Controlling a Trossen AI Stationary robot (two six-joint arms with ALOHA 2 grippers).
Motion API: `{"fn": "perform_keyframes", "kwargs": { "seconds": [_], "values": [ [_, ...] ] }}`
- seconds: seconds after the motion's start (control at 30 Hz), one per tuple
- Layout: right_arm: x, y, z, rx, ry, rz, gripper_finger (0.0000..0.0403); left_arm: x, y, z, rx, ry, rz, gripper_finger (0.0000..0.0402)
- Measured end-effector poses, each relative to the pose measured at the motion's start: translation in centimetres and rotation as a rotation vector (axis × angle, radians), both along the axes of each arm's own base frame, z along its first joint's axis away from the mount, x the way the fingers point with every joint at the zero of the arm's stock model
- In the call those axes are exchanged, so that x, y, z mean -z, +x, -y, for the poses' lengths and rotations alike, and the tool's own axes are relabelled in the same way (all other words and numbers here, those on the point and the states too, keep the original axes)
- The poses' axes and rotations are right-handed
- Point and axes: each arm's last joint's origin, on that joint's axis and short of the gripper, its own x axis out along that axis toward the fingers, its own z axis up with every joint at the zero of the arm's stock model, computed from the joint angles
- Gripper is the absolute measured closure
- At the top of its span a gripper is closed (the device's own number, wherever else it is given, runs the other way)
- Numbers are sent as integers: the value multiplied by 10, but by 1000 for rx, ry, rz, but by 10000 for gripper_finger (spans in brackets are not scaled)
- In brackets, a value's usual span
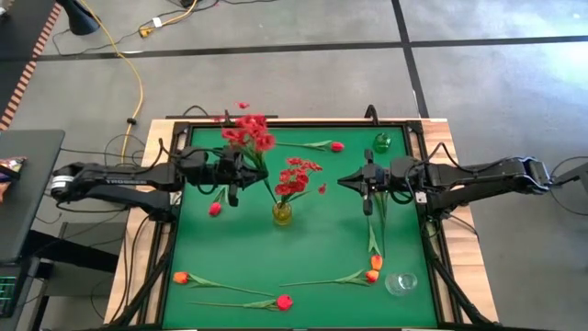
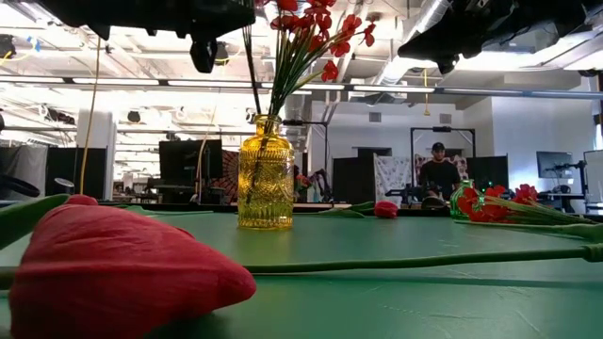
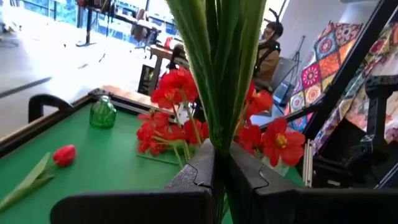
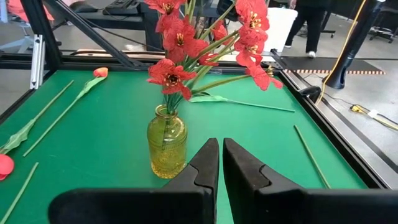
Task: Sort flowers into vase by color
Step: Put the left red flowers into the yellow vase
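Observation:
My left gripper [image 1: 235, 171] is shut on a bushy red sprig [image 1: 248, 134], left of the yellow glass vase [image 1: 282, 213]. That vase stands mid-table with another red sprig [image 1: 296, 175] in it. The held sprig's thin stem [image 2: 254, 71] slants down to the vase mouth [image 2: 266, 117]; I cannot tell whether it is inside. My right gripper [image 4: 221, 155] is shut and empty, raised right of the vase. Red-pink tulips [image 1: 336, 145] [image 1: 214, 209] [image 1: 284, 301] and orange tulips [image 1: 180, 277] [image 1: 373, 269] lie flat on the green mat. My left gripper pinches the red sprig's bundle of green stems [image 3: 219, 134] between its two fingers [image 3: 200, 168], below the blossoms. The fingers come level from the table's left and lie across the stems. The sprig is lifted and tilted, blossoms toward the far edge, lower stem toward the yellow vase.
A small green vase [image 1: 381, 142] stands at the far right corner and a clear glass vase [image 1: 401, 283] at the near right corner. A black frame [image 1: 432, 230] rims the mat. People show in the room beyond the table [image 2: 438, 169].

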Motion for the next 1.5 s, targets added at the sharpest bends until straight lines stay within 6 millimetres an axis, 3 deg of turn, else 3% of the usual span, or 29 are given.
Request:
{"fn": "perform_keyframes", "kwargs": {
  "seconds": [0.53,1.0,1.5],
  "values": [
    [0,0,0,1,3,0,353,5,6,1,4,118,-24,401],
    [0,0,0,0,-6,3,353,23,28,8,90,152,-42,401],
    [-1,0,3,14,-8,7,353,30,30,9,102,181,-95,401]
  ]
}}
